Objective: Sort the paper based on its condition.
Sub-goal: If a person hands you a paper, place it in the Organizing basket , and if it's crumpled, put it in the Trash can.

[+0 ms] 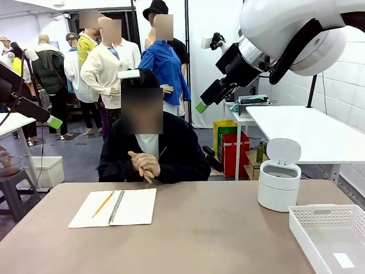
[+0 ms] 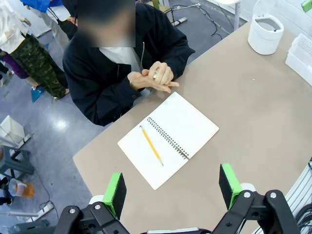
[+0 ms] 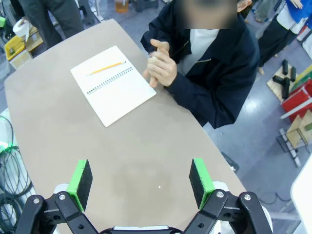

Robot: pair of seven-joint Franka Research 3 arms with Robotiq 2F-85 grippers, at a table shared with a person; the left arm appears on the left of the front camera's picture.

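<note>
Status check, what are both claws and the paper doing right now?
Left claw open, high. Right claw open, high. No loose sheet out; notebook open with pencil on it. Person's hands clasped at far edge.

I see an open spiral notebook [image 1: 114, 208] flat on the brown table [image 1: 199, 240] with a yellow pencil [image 1: 103, 204] lying on its left page; a white lidded bin [image 1: 279, 182] stands beside a white basket [image 1: 331, 237] at right

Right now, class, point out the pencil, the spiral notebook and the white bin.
pencil [image 2: 151, 145], left wrist view, middle of its shaft.
spiral notebook [image 1: 136, 206], front view, bare right page.
white bin [image 1: 278, 189], front view, its side wall.
</note>
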